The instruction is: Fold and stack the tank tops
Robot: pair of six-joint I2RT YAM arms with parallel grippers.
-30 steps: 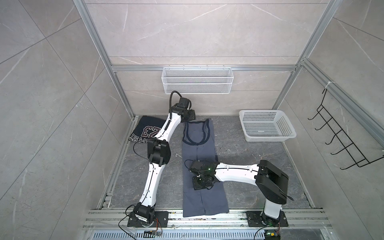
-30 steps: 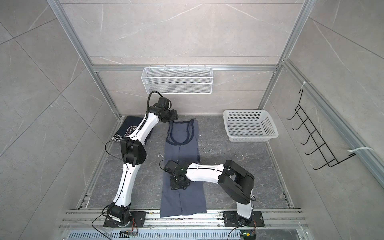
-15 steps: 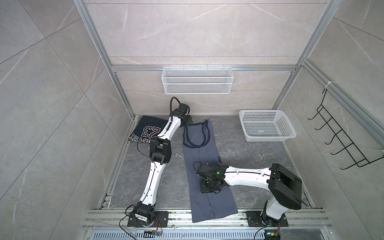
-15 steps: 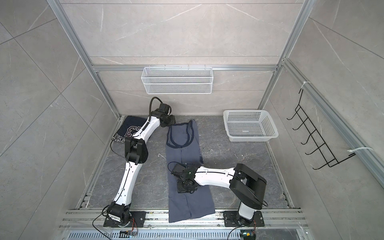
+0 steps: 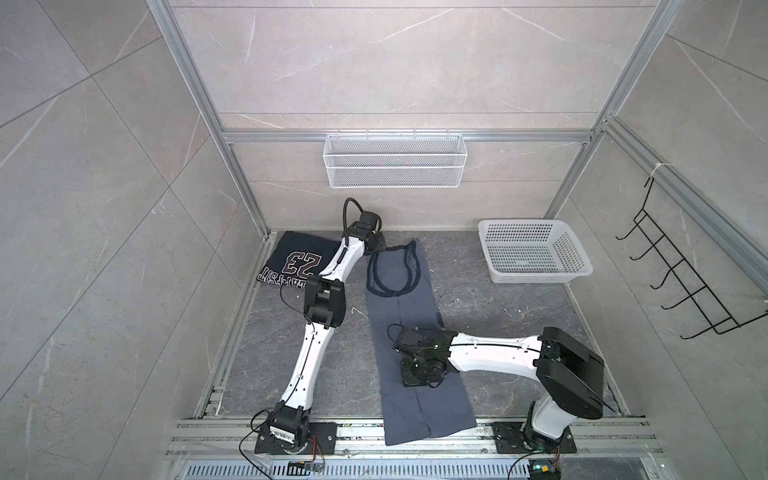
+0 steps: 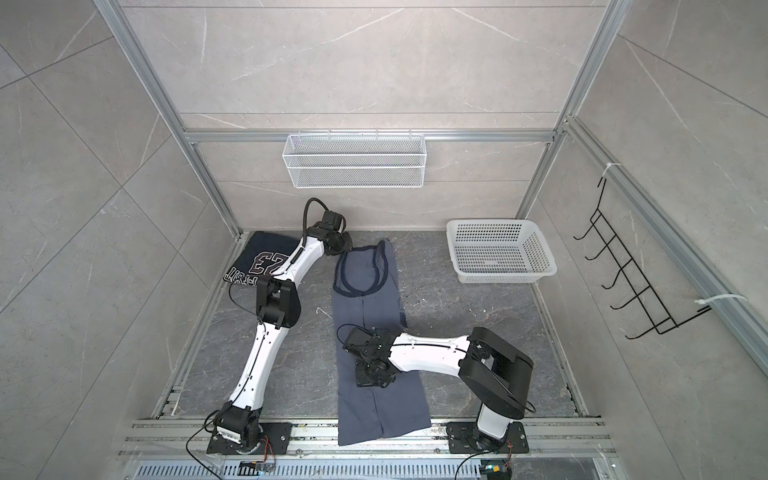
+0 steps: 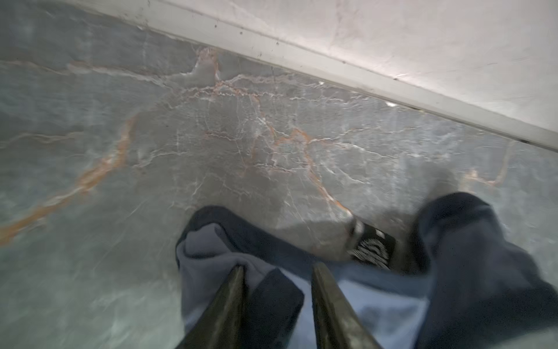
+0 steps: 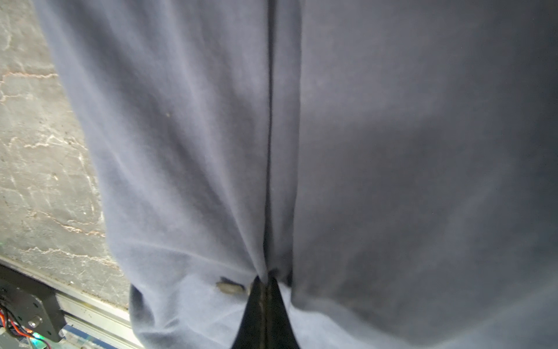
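The slate-blue tank top (image 5: 399,307) (image 6: 365,307) lies as a long narrow strip from the back of the floor to the front rail, neckline at the back. My right gripper (image 5: 415,376) (image 8: 265,279) is shut on a pinch of its cloth (image 8: 181,151) about midway along. At the back, my left gripper (image 5: 376,245) (image 7: 277,269) is open, low over the top's shoulder, with a dark-trimmed strap (image 7: 271,290) between its jaws. The navy tank top (image 5: 297,262) (image 6: 262,259) with the "23" print lies folded in the back left corner, partly under the left arm.
A white perforated basket (image 5: 536,276) (image 6: 503,276) stands at the back right. A wire shelf (image 5: 395,166) hangs on the back wall. The slate top's hem lies over the metal front rail (image 5: 208,432). The back wall's base (image 7: 362,75) runs just past the left gripper.
The right gripper has dragged the lower part of the slate-blue top to the right, the strip now slightly slanted. The left jaws have narrowed around the strap.
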